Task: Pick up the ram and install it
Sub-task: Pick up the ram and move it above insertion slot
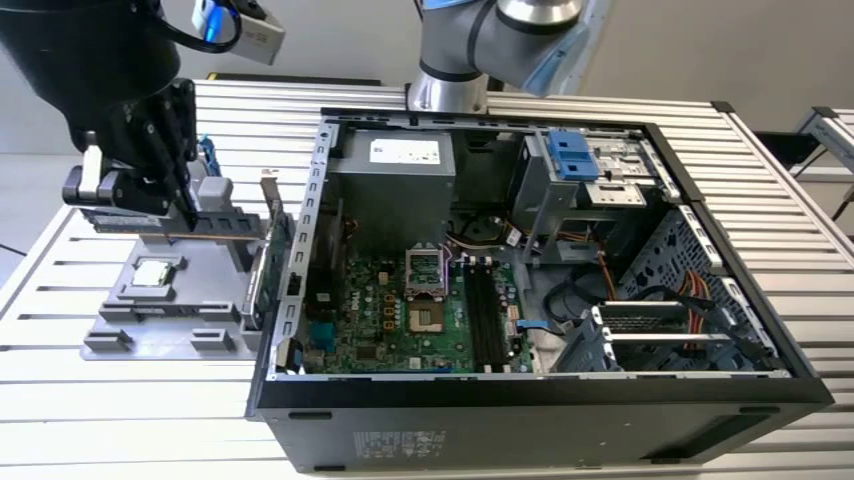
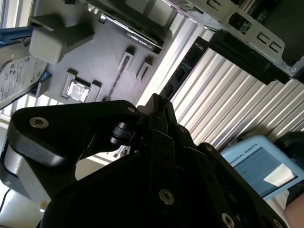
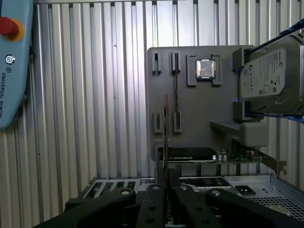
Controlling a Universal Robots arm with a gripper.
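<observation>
Surface: one slatted metal table [image 1: 107,420], carrying everything listed below.
Computer case: one [image 1: 534,440], lying open side up with its motherboard [image 1: 400,320] exposed. It sits toward the exterior view's right of the tray.
Tray: one grey parts tray [image 3: 199,109], just beside the case on the exterior view's left.
Pendant: one blue-grey control pendant [image 3: 12,71] with a red button, well apart from the tray and cut off by the picture edge.
Hard drive: one [image 3: 268,76], silver with blue rails, standing in the tray's bracket and partly cut off in the first wrist view.
Expansion card: one [image 3: 187,154], on edge at the tray side nearest the case.
Gripper: one [image 3: 166,183], black, poised over the tray, fingers clenched on the ram.
Ram: one slim stick [image 3: 165,128], seen edge-on, reaching out from between the fingertips over the tray's clip pairs. In the exterior view it is a dark stick with a tan lower edge, held in the gripper.
Processor: one square chip [image 3: 205,69], seated in its tray pocket.
Hidden or unclear: the ram's gripped middle is covered by the fingers. A thin dark line between one pair of clips cannot be identified. The gripper's housing masks part of the tray in the second wrist view.
</observation>
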